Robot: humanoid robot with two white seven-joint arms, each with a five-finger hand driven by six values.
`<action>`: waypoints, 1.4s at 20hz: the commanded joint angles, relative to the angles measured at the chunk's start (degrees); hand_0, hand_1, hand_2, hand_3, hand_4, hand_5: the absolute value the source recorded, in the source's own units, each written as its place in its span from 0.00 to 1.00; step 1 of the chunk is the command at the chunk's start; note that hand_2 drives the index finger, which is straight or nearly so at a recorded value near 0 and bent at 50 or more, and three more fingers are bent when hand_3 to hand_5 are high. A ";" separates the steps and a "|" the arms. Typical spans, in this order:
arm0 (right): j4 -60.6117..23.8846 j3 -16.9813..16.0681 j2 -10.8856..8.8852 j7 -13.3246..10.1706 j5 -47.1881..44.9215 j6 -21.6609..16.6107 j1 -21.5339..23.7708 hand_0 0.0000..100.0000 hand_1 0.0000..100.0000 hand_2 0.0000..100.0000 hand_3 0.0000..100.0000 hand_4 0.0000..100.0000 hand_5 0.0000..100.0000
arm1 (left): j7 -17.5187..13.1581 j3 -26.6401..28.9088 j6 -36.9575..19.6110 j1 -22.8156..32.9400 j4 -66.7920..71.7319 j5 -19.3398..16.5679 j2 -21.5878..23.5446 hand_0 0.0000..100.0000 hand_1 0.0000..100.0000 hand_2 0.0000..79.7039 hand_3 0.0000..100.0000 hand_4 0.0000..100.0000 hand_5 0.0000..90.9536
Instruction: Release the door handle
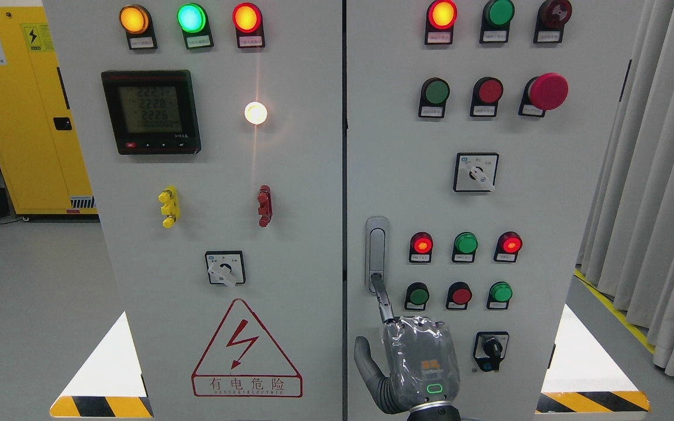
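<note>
The silver door handle (377,251) sits upright in its recess at the left edge of the right cabinet door (547,234). My right hand (372,310) comes up from the bottom edge just below it, its back wrapped in clear plastic. One extended finger (382,301) points up, and its tip touches the handle's lower end. The thumb (366,365) stands spread out to the left, apart from the door seam. Nothing is gripped. The handle lies flush and both doors look closed.
Buttons and lamps (466,242) sit right of the handle, with a key switch (491,349) beside my hand. The left door (226,234) carries a meter, switches and a warning triangle (246,351). A yellow cabinet (21,117) stands far left, curtains (659,175) on the right.
</note>
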 commanded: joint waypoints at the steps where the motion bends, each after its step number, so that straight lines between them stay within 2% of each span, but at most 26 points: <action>1: 0.07 0.08 0.02 0.14 0.03 0.02 0.34 0.64 0.39 0.06 1.00 1.00 1.00 | 0.03 0.02 -0.06 0.00 0.00 0.00 0.00 0.12 0.56 0.00 0.00 0.00 0.00; 28: -0.02 -0.01 0.02 0.13 -0.32 0.63 1.31 0.65 0.39 0.08 1.00 1.00 1.00 | 0.03 0.02 0.02 0.00 0.00 0.00 0.00 0.12 0.56 0.00 0.00 0.00 0.00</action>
